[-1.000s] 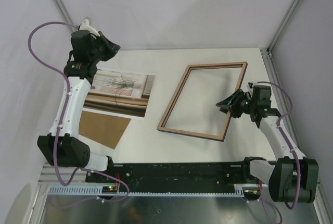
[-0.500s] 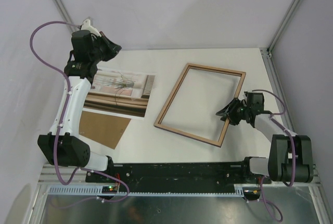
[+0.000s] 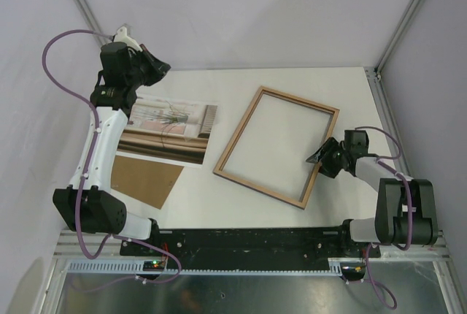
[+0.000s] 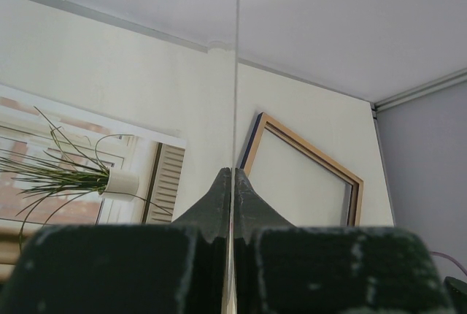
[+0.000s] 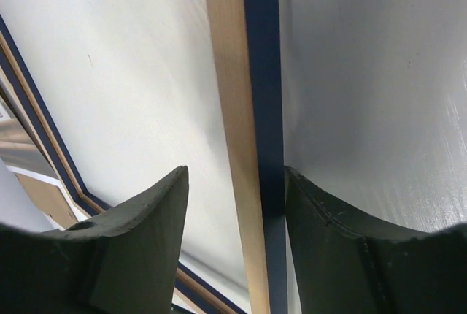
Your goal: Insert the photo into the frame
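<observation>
The frame (image 3: 237, 131) lies on the table right of centre with its light wood back up; its navy side shows in the right wrist view (image 5: 261, 73). My right gripper (image 3: 325, 159) is open and straddles the frame's right rail. The right finger touches the navy side and the left finger (image 5: 146, 219) stands off it. The photo (image 3: 164, 131) lies face up at the left and also shows in the left wrist view (image 4: 73, 175). My left gripper (image 3: 155, 70) is held high above the photo's far edge, shut on a thin clear sheet seen edge-on (image 4: 236, 51).
A brown cardboard backing board (image 3: 146, 179) lies just near of the photo, partly under it. The enclosure's white walls and metal posts (image 3: 398, 29) close in the table at the back and sides. The arm bases sit on the black rail (image 3: 248, 241) at the near edge.
My right arm has come down and nearer with the frame's right rail. The frame has dropped from tilted to lying flat and shifted a little left. The left arm has not moved.
</observation>
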Action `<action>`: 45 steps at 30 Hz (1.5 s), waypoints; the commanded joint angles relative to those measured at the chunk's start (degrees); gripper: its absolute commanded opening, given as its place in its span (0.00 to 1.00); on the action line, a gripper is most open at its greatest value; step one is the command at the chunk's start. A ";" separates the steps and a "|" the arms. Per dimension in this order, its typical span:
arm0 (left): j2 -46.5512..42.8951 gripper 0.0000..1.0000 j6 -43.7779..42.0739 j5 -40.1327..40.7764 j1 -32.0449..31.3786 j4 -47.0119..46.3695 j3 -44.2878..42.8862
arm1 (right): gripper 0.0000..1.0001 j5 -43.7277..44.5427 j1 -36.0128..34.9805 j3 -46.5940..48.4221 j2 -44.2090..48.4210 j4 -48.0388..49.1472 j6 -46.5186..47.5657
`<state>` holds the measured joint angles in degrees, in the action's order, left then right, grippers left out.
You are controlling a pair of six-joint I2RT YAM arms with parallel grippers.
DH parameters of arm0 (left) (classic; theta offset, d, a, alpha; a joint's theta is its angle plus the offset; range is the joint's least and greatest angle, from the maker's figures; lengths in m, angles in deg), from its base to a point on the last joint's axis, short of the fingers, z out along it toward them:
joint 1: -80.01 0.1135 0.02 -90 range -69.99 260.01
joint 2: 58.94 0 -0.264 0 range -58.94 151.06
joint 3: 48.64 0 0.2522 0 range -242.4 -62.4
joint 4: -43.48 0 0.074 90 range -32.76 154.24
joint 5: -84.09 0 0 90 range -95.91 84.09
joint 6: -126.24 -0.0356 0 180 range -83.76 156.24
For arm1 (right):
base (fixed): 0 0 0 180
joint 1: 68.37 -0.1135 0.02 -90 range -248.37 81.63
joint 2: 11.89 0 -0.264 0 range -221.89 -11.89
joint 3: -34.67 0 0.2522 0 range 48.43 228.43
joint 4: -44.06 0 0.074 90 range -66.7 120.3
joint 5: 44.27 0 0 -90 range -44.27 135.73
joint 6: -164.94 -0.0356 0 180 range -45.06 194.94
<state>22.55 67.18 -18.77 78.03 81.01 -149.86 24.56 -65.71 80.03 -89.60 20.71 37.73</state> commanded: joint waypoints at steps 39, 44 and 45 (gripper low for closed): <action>-2.27 0.00 1.89 -12.81 -0.24 0.59 -5.42 | 0.06 36.87 -19.95 21.78 -22.53 -13.34 20.93; -0.54 0.00 3.83 -16.16 -0.22 0.61 -7.24 | 0.02 38.56 -22.35 22.65 -24.06 -14.72 21.87; -0.19 0.00 4.11 -16.72 -0.22 0.59 -7.48 | 0.02 38.79 -22.65 22.73 -23.89 -15.00 22.03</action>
<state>21.76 68.88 -30.46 77.98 83.76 -153.75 61.30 -85.95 103.89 -110.00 12.19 55.09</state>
